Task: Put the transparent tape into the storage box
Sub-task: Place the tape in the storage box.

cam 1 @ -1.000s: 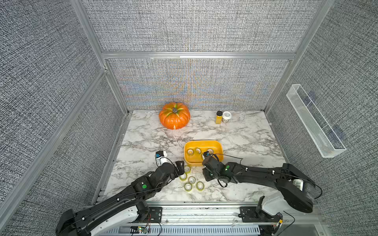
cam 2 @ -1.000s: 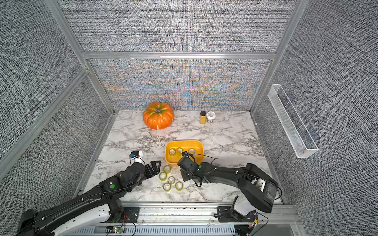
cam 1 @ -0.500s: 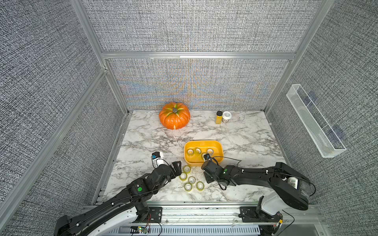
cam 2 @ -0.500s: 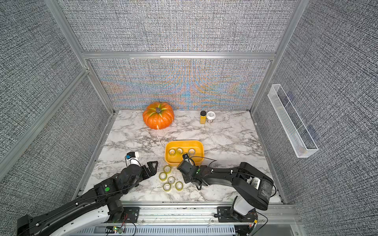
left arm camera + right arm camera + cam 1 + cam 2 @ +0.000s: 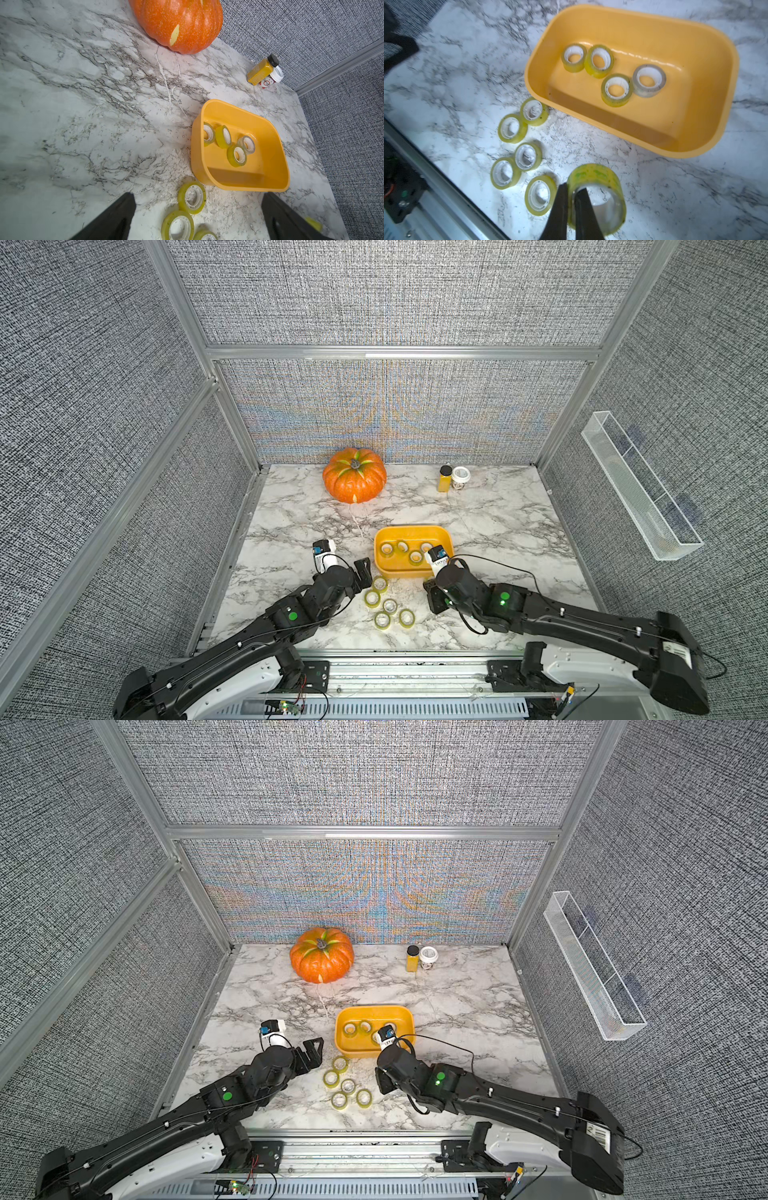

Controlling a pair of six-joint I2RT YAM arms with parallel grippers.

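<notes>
Right wrist view: your right claw [image 5: 572, 188] is pinched tight on the wall of one yellowish-green clear tape roll [image 5: 596, 187].
That thin pinch may let it slip, and a low carry could clip the near rim of the shallow yellow-orange plastic storage tub [image 5: 708, 68] ahead of the claw, where four rolls [image 5: 616, 89] lie; five more rolls [image 5: 512, 127] sit loose on the marble tabletop [image 5: 675, 197] beside it. Your left claw [image 5: 198, 194] gapes wide, empty. The held roll is off the marble; both top views hide the grip.

Bright even light; moiré ripples on the back wall [image 5: 386, 414], glare inside the storage box [image 5: 643, 56].
</notes>
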